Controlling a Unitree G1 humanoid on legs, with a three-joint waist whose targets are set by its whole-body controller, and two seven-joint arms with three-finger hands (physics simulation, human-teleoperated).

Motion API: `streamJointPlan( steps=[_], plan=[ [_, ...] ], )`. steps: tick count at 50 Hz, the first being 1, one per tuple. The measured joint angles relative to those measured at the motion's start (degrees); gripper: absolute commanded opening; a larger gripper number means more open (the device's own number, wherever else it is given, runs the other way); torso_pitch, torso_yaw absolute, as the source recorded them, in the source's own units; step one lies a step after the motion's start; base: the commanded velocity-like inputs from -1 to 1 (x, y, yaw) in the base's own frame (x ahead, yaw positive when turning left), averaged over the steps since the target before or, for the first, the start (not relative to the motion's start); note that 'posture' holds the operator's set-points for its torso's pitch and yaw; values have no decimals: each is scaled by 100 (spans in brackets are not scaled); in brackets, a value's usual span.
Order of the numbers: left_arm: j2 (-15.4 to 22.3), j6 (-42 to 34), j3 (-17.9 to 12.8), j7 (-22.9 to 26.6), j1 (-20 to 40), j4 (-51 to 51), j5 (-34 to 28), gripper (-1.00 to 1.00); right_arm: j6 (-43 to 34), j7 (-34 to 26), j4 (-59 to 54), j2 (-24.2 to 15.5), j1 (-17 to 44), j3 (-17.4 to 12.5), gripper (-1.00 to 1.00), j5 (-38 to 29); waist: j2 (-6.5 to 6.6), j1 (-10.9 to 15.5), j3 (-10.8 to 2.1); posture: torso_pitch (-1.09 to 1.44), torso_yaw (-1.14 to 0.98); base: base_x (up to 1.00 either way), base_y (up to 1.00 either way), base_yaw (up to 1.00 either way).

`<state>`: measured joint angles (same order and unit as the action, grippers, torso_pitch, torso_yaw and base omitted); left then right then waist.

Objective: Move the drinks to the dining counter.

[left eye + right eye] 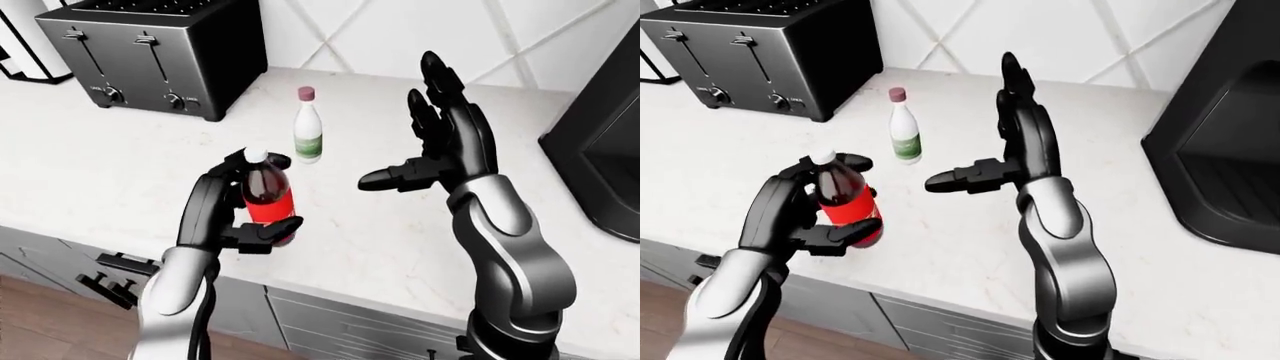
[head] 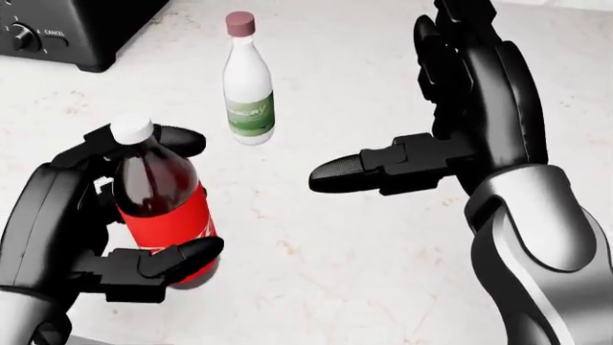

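Note:
A cola bottle with a red label and white cap stands upright at the lower left of the head view. My left hand is shut on it, fingers curled round its shoulder and the thumb across the label's lower part. A white bottle with a green label and maroon cap stands upright on the counter beyond it, untouched. To the right of both bottles my right hand is raised above the counter, open, with fingers spread upward, thumb pointing left and nothing in it.
The white marble counter runs under both hands, with its near edge and grey drawers below. A black toaster stands at upper left. A black coffee machine stands at right. A tiled wall closes the top.

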<state>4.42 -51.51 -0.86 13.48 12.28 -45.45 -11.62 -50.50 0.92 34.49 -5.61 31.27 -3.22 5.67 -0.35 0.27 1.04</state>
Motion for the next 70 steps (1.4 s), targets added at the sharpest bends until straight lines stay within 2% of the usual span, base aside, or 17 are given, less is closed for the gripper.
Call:
streamJointPlan(
  steps=[4,5,17,20,23,31,39,44,51,58,70],
  plan=[
    [18,-128,-38,17,16,-102,-46,-77,-52,3,31,11,26,16,100,-12,6,-13,17,0,0,0,0,0],
    [25,-189,-46,32,20,-143,-55,-100,-77,4,43,13,38,18,100,-15,8,-15,23,0,0,0,0,0],
    [247,-1107,-444,306,162,-1169,89,-100,-623,112,252,-2,544,9,100,17,29,-23,66,0,0,0,0,0],
    [319,-1216,-748,392,139,-1296,209,-100,-707,270,-146,184,1056,239,100,-98,63,-51,63,0,0,0,0,0],
    [366,-1266,-847,391,164,-1315,276,-100,-706,285,-359,312,1177,382,100,-152,64,-35,82,0,0,0,0,0],
    [387,-1291,-836,356,146,-1275,389,-100,-464,292,-1076,457,1464,385,100,-369,77,-30,123,0,0,0,0,0],
    [404,-1287,-848,334,178,-1301,427,-100,34,298,-2086,562,1874,435,100,-525,85,-22,88,0,0,0,0,0],
    [388,-1259,-822,300,142,-1287,438,-100,283,296,-2775,567,2086,360,100,-594,95,-47,108,0,0,0,0,0],
    [401,-1281,-838,285,153,-1289,494,-100,607,278,-3271,516,2305,384,100,-747,101,-29,102,0,0,0,0,0],
    [382,-1229,-727,244,71,-1283,490,-100,761,195,-3550,603,2454,461,100,-924,98,-10,85,0,0,0,0,0],
    [399,-1219,-811,244,81,-1282,528,-100,1199,181,-4385,726,2687,504,100,-1204,110,-5,67,0,0,0,0,0]
  ],
)
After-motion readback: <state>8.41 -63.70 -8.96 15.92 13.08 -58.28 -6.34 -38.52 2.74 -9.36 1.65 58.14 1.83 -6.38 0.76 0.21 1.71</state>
